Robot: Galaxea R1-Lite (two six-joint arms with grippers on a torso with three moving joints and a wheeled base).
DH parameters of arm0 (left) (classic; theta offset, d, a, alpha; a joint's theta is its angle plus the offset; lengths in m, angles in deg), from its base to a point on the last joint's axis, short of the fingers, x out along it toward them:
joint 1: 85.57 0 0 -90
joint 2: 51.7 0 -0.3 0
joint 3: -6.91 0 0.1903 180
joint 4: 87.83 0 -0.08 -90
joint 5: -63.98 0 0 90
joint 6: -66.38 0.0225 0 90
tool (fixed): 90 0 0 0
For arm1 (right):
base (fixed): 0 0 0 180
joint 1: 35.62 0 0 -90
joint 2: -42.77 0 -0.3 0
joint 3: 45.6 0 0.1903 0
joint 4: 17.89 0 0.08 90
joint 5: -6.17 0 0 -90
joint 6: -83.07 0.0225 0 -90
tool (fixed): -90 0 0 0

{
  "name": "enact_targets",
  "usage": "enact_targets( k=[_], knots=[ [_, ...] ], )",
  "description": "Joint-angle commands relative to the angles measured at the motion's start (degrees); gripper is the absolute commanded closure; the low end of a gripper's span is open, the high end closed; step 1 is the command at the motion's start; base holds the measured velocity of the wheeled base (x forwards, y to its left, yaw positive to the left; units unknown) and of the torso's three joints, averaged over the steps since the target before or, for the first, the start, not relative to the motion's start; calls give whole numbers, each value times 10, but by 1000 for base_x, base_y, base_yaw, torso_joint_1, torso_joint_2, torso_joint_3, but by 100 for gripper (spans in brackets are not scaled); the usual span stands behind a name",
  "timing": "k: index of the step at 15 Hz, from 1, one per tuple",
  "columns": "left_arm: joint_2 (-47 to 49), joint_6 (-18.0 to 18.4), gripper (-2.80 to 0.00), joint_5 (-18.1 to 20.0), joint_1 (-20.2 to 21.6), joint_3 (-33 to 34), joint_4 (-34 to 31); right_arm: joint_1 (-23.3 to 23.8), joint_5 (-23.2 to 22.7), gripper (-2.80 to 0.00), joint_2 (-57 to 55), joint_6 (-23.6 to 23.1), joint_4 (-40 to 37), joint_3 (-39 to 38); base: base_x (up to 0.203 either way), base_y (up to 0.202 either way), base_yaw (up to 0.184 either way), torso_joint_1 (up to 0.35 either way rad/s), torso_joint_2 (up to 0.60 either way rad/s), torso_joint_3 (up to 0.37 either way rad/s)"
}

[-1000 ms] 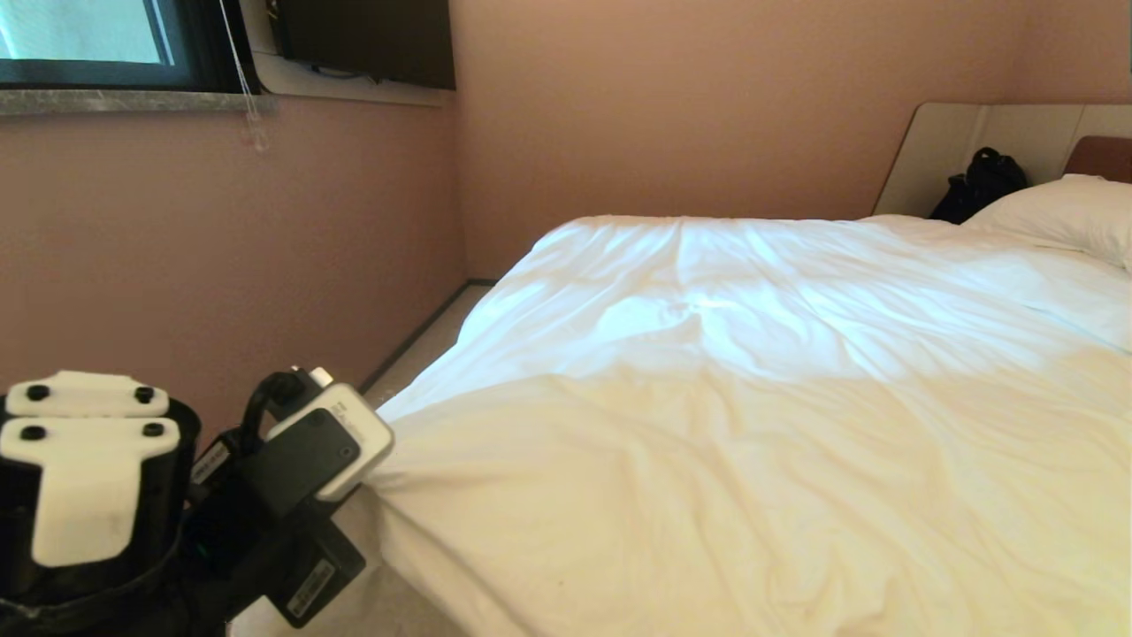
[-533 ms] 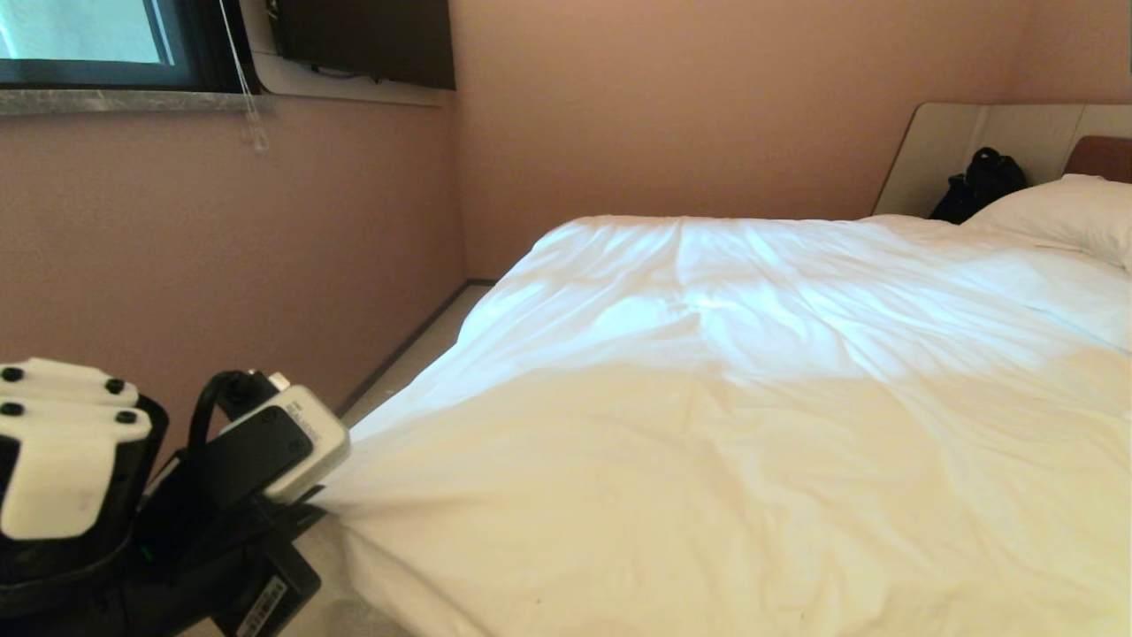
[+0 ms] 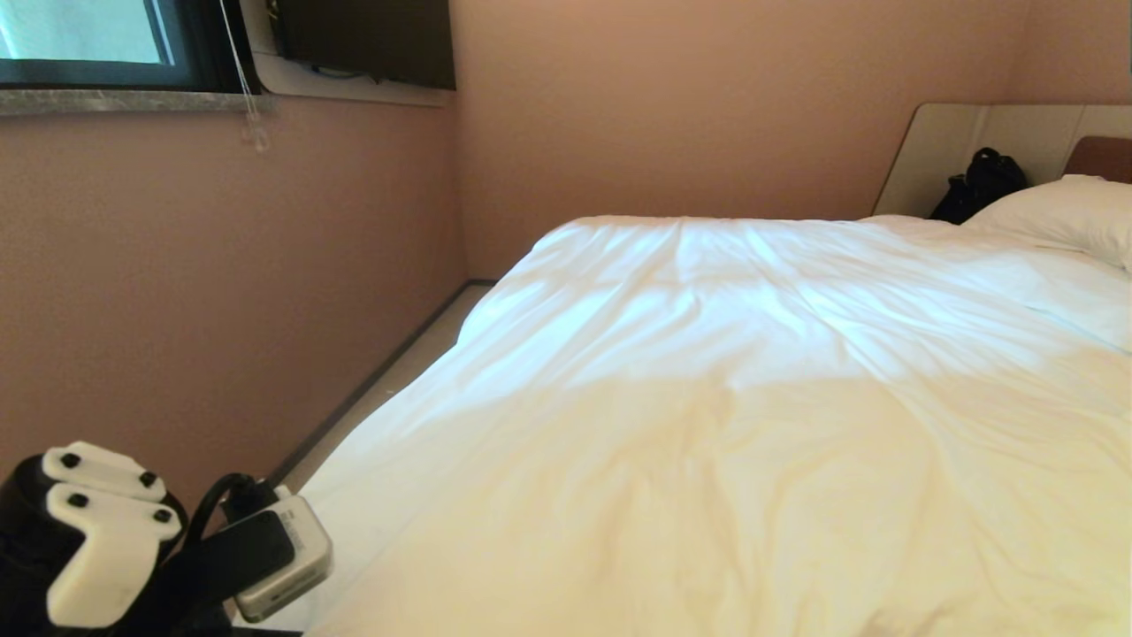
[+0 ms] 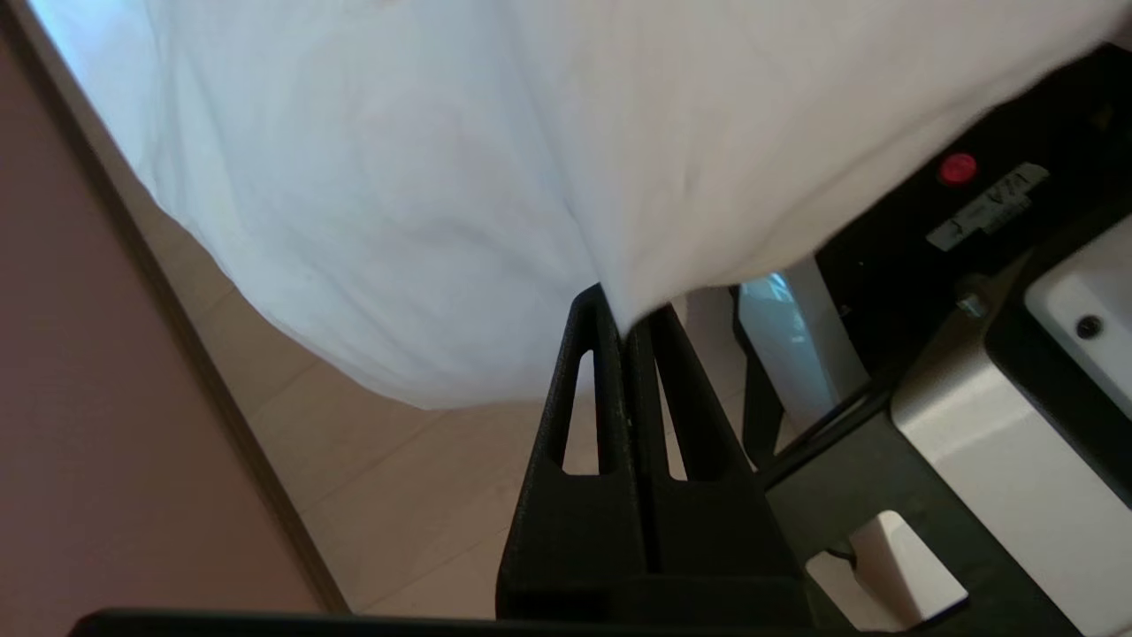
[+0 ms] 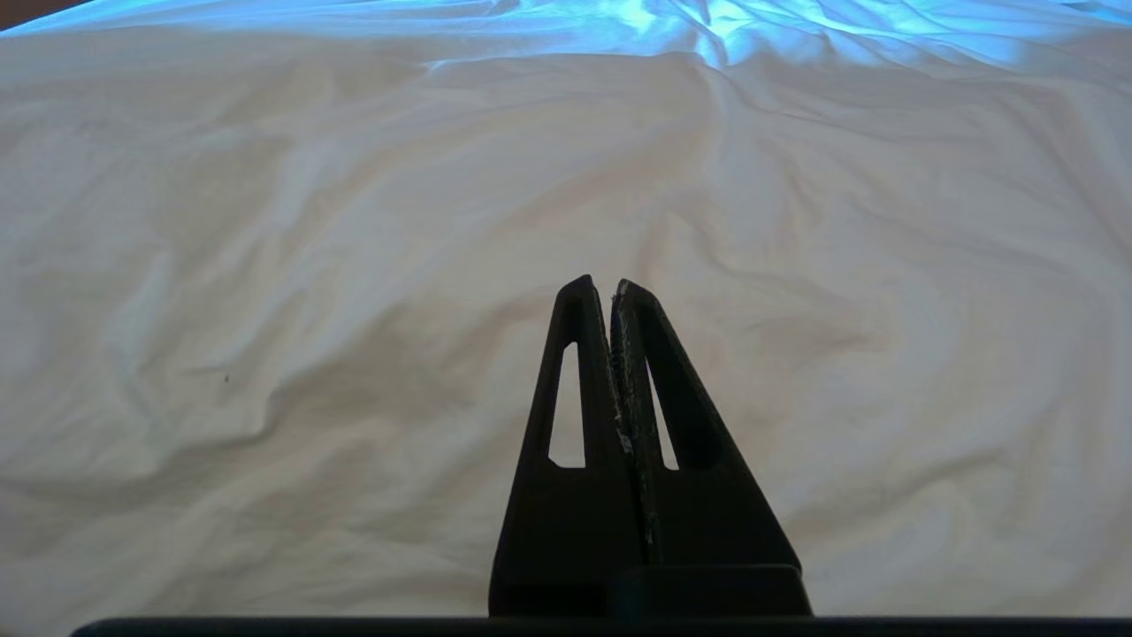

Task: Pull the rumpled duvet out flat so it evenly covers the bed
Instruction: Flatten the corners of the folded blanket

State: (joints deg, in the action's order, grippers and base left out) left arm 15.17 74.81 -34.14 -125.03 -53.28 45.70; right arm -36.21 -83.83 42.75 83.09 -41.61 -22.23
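The left gripper (image 4: 623, 305) is clamped on a corner of the duvet (image 4: 398, 195), whose cloth spreads away from its tips across the bed (image 3: 1097, 157). The right gripper (image 5: 612, 287), fingers pressed together and empty, hovers over the duvet ahead of it.

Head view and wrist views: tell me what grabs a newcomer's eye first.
The large creased white cotton duvet fills the bed, sunlit toward the far wall. At lower left, the black left gripper has its jaws pinched on the duvet's corner over pale floor. The right gripper hangs shut above the duvet.
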Motion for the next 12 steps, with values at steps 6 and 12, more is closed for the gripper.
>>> enact_targets(
  k=[6, 12],
  knots=[
    [-3, -12, 0, 29, 0, 17, 5, 0, 0, 0, -1, 0, 0, 0, 0, 0, 0, 0, 0, 0],
    [-54, -64, -280, 23, 5, 2, 6, 0, 0, 0, -1, 0, 0, 0, 0, 0, 0, 0, 0, 0]
  ],
)
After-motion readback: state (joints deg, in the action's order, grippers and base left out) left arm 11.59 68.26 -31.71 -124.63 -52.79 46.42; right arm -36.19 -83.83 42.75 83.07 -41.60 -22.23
